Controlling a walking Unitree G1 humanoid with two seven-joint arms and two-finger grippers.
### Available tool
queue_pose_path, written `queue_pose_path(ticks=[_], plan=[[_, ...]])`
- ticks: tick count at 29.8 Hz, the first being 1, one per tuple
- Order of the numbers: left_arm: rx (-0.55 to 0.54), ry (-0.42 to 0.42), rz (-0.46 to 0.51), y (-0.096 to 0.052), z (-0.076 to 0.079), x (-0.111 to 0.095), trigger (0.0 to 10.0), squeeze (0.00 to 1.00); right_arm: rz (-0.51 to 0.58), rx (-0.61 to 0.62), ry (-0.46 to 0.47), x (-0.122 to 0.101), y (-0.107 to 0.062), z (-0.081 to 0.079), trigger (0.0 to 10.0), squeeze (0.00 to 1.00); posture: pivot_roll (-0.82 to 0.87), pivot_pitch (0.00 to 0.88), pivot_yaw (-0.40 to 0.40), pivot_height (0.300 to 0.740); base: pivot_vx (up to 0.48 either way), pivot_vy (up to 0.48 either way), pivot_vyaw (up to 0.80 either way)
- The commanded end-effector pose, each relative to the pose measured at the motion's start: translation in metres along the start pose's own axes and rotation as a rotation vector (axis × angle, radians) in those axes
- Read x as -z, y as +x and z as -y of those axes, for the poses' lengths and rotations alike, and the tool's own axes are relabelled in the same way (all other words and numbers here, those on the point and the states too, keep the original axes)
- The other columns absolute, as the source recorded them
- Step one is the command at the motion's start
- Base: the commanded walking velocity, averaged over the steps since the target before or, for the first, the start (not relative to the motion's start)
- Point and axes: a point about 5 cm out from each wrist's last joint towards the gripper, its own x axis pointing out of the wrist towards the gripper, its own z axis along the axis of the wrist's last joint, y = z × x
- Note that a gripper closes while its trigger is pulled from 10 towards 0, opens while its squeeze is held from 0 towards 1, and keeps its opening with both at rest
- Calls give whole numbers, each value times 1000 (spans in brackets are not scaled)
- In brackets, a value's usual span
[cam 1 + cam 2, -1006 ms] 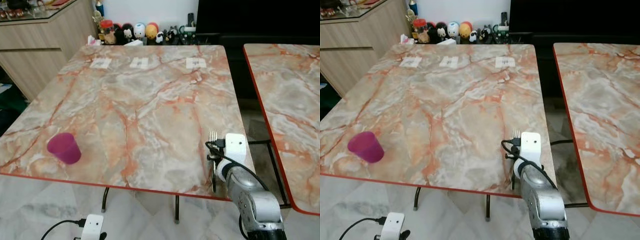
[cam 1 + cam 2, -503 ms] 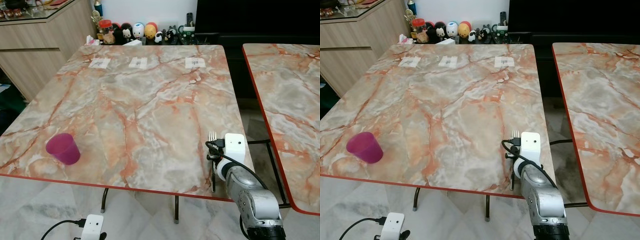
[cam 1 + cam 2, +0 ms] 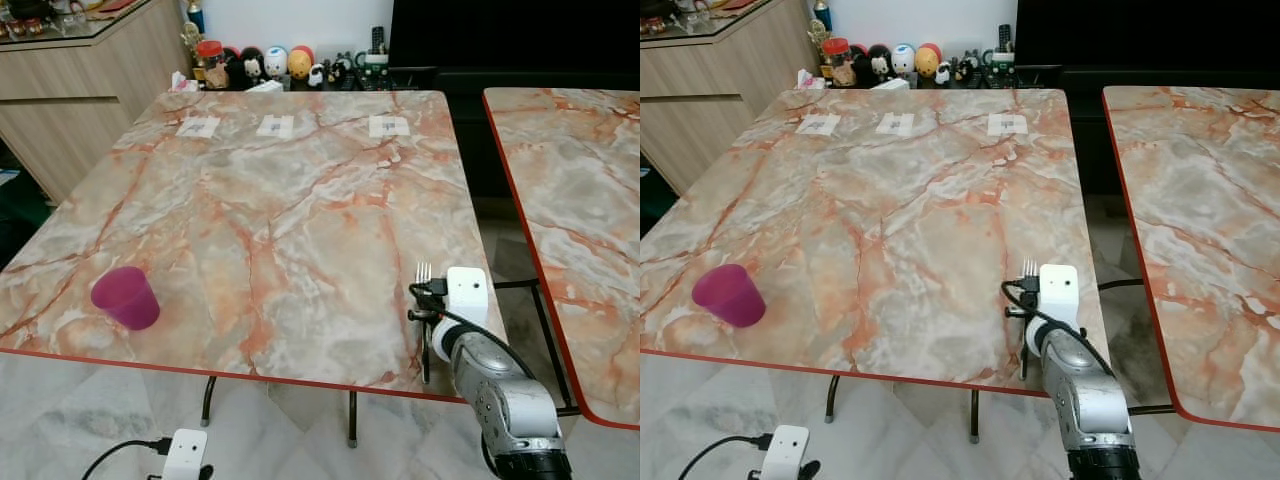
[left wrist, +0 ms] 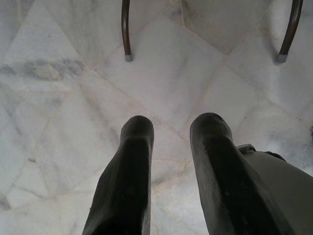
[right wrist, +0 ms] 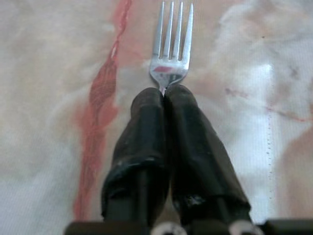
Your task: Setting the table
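Far left, beyond tabletop [image 3: 300,200]: wood cabinet [image 3: 80,90].
Left near corner of tabletop: pink cup [image 3: 125,297], upright, well apart from everything else.
Below near edge, on left: left tool [image 4: 168,132] hanging idle over pale floor [image 4: 58,88]; fingers [image 4: 132,161] parted, nothing between. Two dark table legs [image 4: 126,29] seen past the tips.
Far side of tabletop: three white labels [image 3: 276,126] in a row. Behind far edge: row of small figurines [image 3: 270,65] against the wall.
Right near corner of tabletop: right tool [image 5: 165,90] over the marble, clamped tight on fork [image 5: 171,49]. Fingers [image 5: 190,132] pressed together at the neck of the fork; tines clear of the tips, pointing toward far side. Handle running back under the wrist, reaching near edge in head views. Cannot tell whether fork touches the surface or sits just above it.
Far right: second tabletop [image 3: 580,200], same marble with red rim, separated by a gap.
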Motion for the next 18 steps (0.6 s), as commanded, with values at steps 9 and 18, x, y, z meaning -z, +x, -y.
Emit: queue_pose_path(ticks=[9,18], plan=[[6,-8,-31,-1,2,6,10000,0,-66,18,-18,15,2,3,0,0,-108,91,51,740,0,0,0],[11,-10,-32,-1,2,6,10000,0,-61,15,-32,14,3,3,0,0,-107,92,50,740,0,0,0]])
